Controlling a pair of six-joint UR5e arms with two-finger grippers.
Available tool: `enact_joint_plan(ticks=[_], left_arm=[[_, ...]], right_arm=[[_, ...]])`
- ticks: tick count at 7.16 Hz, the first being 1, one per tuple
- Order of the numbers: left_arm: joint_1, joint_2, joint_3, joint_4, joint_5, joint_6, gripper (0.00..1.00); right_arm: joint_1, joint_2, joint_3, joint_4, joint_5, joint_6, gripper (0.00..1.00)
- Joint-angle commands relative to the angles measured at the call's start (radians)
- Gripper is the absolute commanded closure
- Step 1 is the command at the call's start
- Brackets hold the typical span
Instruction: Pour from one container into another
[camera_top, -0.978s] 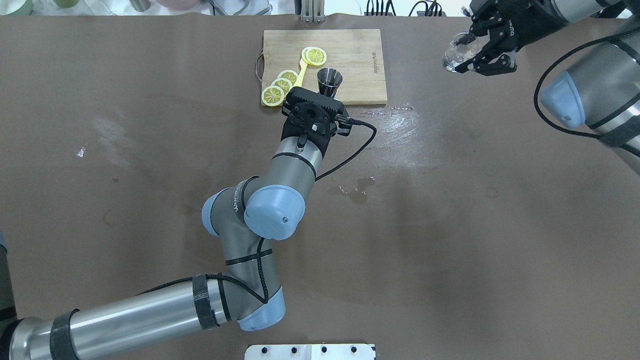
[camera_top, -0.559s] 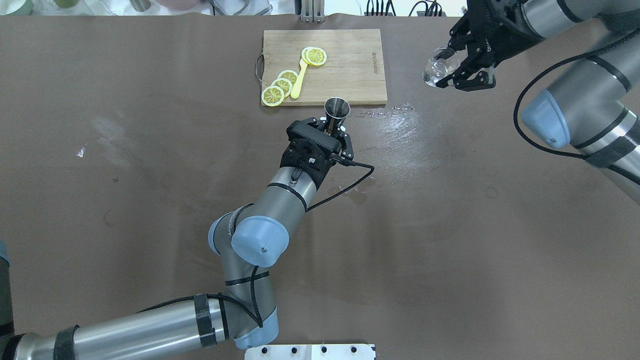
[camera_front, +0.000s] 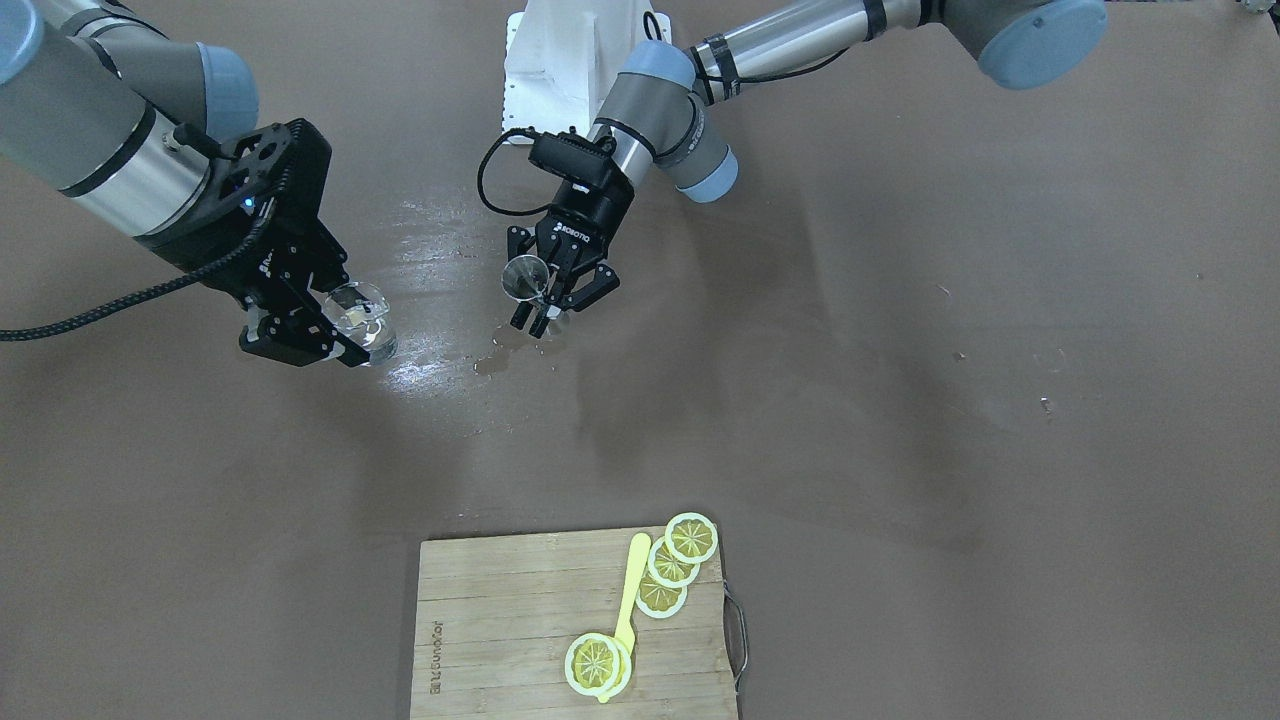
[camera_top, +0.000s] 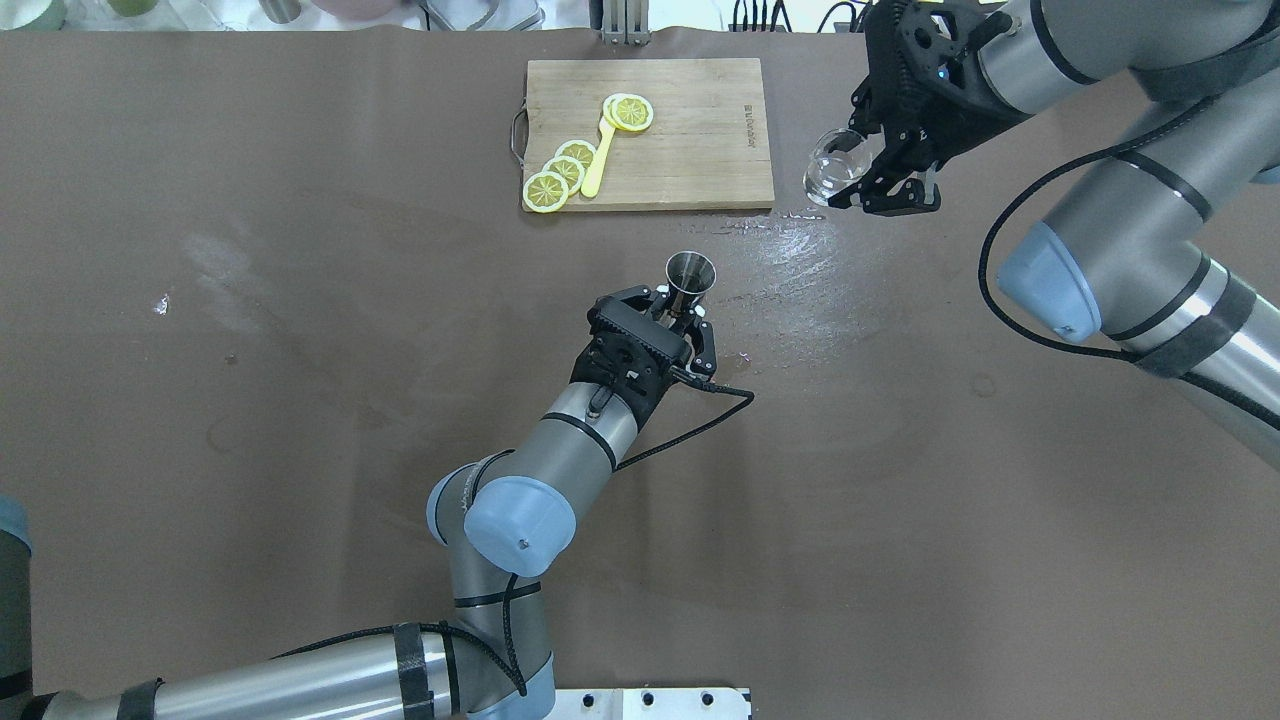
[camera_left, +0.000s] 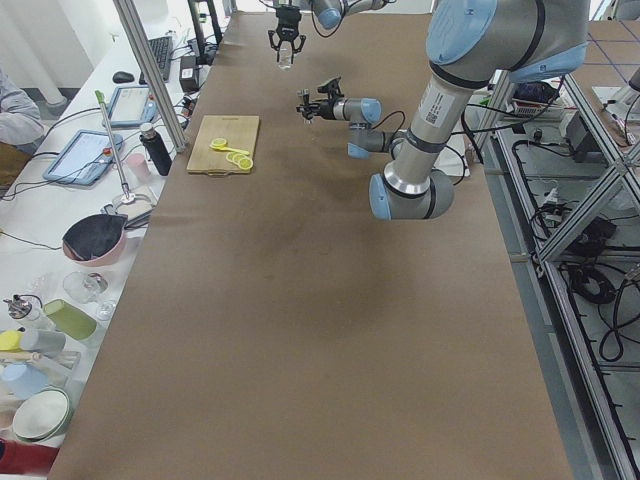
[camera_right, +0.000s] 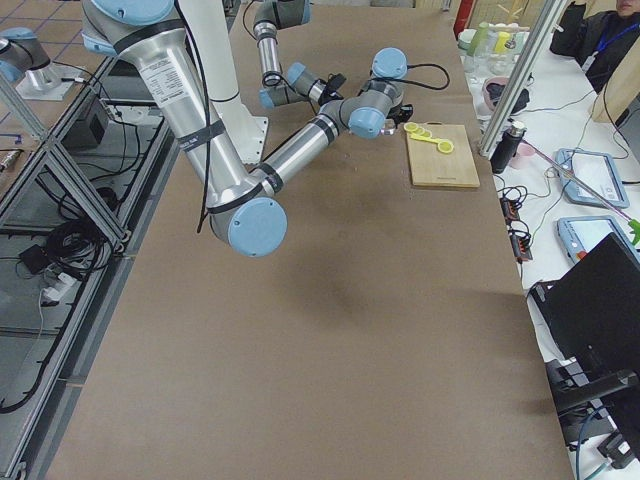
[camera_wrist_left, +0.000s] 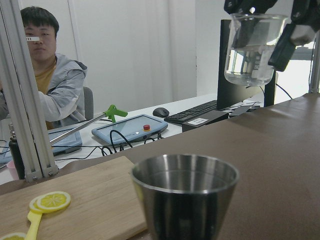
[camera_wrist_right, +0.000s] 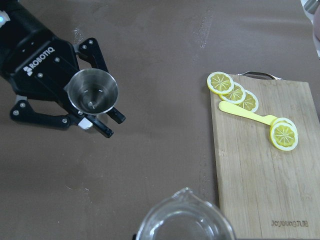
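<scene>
- Holding the steel jigger (camera_top: 690, 270) upright over the table (camera_top: 300, 350), left gripper (camera_top: 683, 312) closed around it, mouth facing up for catching.
- Right gripper (camera_top: 862, 160) is clamping the glass beaker (camera_top: 830, 175) level, well apart, so nothing's spilling.

The table (camera_top: 300, 400) is a flat matte brown, broken by pale glossy streaks near its middle. At the far side, the cutting board (camera_top: 700, 130) is light tan wood with fine straight grain and small dark lettering. On it, the lemon slices (camera_top: 547, 190) are bright yellow with white rims and spoke-like segments. The spoon (camera_top: 598, 165) is a plain paler yellow. The steel cup (camera_top: 690, 270) is shiny silver, darker inside. The glass beaker (camera_top: 830, 175) is clear and colourless. The left gripper (camera_front: 552, 296) is black with white lettering, and the right gripper (camera_top: 846, 160) is black too. The left arm (camera_top: 560, 450) and right arm (camera_top: 1130, 200) are silver-grey with pale blue caps and black bands.
</scene>
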Motion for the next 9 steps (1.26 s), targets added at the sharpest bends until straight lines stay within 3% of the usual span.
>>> enact_joint_plan(ticks=[1,3,5,9], left_arm=[[0.003,-0.013,0.007,0.011,-0.025,0.001,1.00],[0.004,-0.019,0.006,0.013,-0.025,0.001,1.00],[0.017,-0.021,0.003,0.013,-0.025,0.001,1.00],[0.023,-0.058,0.009,0.015,-0.027,0.007,1.00]], right_arm=[[-0.015,0.018,0.018,-0.051,-0.007,0.000,1.00],[-0.041,0.014,0.087,-0.163,-0.056,-0.021,1.00],[-0.078,0.015,0.140,-0.294,-0.131,-0.183,1.00],[-0.139,0.081,0.170,-0.471,-0.208,-0.277,1.00]])
